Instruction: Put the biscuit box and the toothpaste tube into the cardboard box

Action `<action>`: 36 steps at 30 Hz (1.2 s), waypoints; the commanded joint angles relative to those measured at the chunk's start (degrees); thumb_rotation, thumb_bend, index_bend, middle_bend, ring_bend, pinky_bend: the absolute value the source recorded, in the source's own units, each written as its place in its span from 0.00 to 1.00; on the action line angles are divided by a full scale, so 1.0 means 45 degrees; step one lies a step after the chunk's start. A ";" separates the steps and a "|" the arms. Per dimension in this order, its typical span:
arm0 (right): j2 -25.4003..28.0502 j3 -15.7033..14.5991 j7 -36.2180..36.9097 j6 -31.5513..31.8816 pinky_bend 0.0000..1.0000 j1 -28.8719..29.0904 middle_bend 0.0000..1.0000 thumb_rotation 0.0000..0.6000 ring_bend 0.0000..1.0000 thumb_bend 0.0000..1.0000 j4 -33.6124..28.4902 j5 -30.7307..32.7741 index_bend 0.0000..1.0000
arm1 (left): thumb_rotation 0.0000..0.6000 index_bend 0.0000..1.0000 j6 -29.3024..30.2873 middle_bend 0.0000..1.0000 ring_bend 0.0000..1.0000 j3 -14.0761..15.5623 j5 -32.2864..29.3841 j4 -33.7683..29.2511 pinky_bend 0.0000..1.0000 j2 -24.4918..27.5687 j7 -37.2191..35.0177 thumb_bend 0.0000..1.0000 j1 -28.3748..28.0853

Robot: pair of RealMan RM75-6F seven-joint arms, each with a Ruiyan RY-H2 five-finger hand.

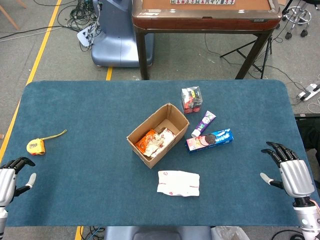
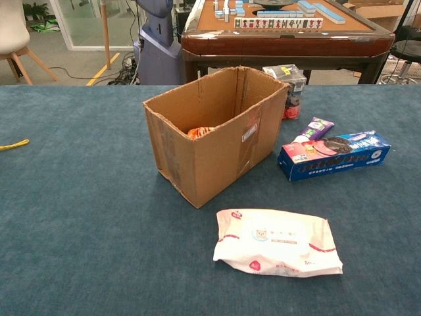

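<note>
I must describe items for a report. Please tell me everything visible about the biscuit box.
The biscuit box is a long, slim blue carton, seemingly printed cardboard, with dark sandwich biscuits pictured and a pink-red end. It looks closed and lies flat on the blue table, to the right of the cardboard box and apart from it. The toothpaste tube lies close behind it; neither hand touches it.

A robot lab or workshop is showing here: cables (image 1: 80, 20) are trailing over grey floor with yellow tape (image 1: 42, 47), beyond the blue table's (image 1: 75, 150) far edge, a mahjong table (image 1: 205, 12) is standing
</note>
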 commanded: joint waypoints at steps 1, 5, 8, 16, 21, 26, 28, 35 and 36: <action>0.0071 -0.0047 -0.0100 -0.0130 0.30 0.0043 0.21 1.00 0.18 0.00 -0.0091 -0.0004 0.32 | 1.00 0.44 -0.0076 0.41 0.41 0.0033 0.0022 0.0125 0.53 -0.0016 -0.0068 0.33 -0.0024; 0.0167 -0.0034 0.0026 -0.0300 0.30 0.0148 0.22 1.00 0.21 0.00 -0.0248 0.0019 0.33 | 1.00 0.44 -0.0111 0.41 0.41 0.0078 -0.0003 0.0231 0.53 -0.0050 -0.0141 0.33 0.0007; 0.0193 0.0107 0.0170 -0.0211 0.30 0.0228 0.25 1.00 0.26 0.00 -0.0366 0.0009 0.35 | 1.00 0.44 -0.0263 0.41 0.41 0.0092 -0.0197 0.0310 0.53 -0.0032 -0.0205 0.33 0.0032; 0.0252 0.0723 -0.1300 -0.1389 0.30 0.1193 0.28 1.00 0.24 0.00 -0.0849 0.0486 0.36 | 1.00 0.44 -0.0443 0.41 0.41 0.0072 -0.0404 0.0224 0.53 0.0132 -0.0417 0.33 0.0053; 0.0378 0.1086 -0.2853 -0.3199 0.27 0.2210 0.25 1.00 0.20 0.00 -0.1437 0.1401 0.36 | 1.00 0.44 -0.0381 0.41 0.41 0.0070 -0.0352 0.0149 0.53 0.0197 -0.0493 0.33 0.0081; -0.0131 0.1517 -0.3961 -0.4660 0.25 0.3214 0.23 1.00 0.19 0.00 -0.1079 0.2533 0.36 | 1.00 0.44 -0.0418 0.41 0.41 0.0028 -0.0436 0.0118 0.53 0.0275 -0.0639 0.33 0.0087; -0.0451 0.1701 -0.4120 -0.5171 0.25 0.3601 0.23 1.00 0.19 0.00 -0.0744 0.3016 0.36 | 1.00 0.44 -0.0448 0.41 0.41 0.0003 -0.0485 0.0123 0.53 0.0304 -0.0723 0.33 0.0084; -0.1534 0.1965 -0.4358 -0.6508 0.25 0.4628 0.23 1.00 0.19 0.00 0.0704 0.4171 0.36 | 1.00 0.44 -0.0526 0.41 0.41 -0.0032 -0.0597 0.0132 0.53 0.0392 -0.0875 0.33 0.0092; -0.1650 0.1981 -0.4387 -0.6657 0.25 0.4744 0.23 1.00 0.19 0.00 0.0875 0.4290 0.36 | 1.00 0.44 -0.0528 0.41 0.41 -0.0033 -0.0598 0.0131 0.53 0.0399 -0.0880 0.33 0.0092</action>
